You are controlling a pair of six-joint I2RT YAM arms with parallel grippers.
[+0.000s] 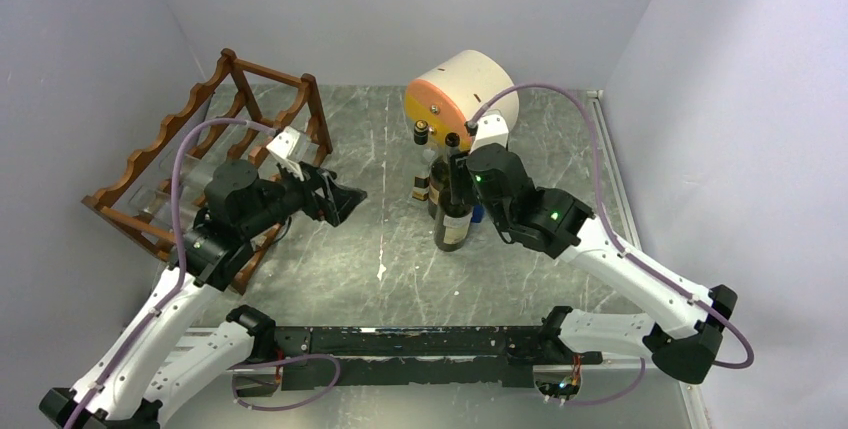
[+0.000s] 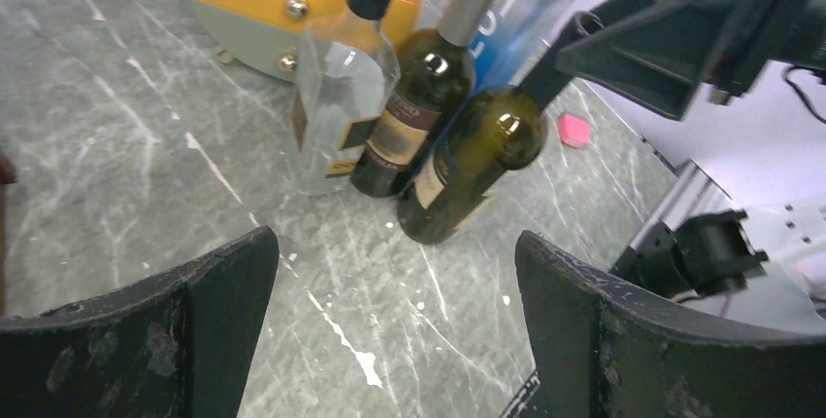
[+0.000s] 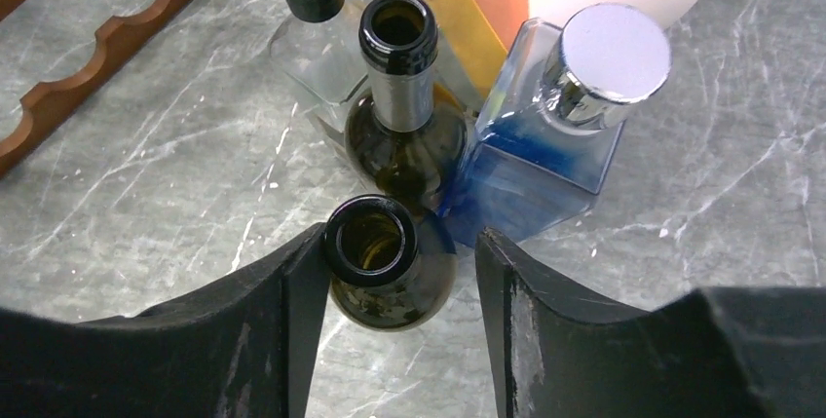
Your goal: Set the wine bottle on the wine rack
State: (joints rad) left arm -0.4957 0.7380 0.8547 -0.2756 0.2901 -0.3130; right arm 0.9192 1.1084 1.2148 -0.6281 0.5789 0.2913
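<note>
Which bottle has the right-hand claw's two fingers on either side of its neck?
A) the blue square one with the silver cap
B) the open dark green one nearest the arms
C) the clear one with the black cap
B: the right wrist view shows the dark green bottle between the fingers of the right gripper, with the blue bottle and clear bottle beyond them.

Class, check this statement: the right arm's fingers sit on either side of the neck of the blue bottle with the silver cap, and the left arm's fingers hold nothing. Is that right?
Not quite. The right fingers sit on either side of the open-mouthed dark green bottle, not the blue bottle, which stands just behind it. The right wrist view shows this. The rest holds.
</note>
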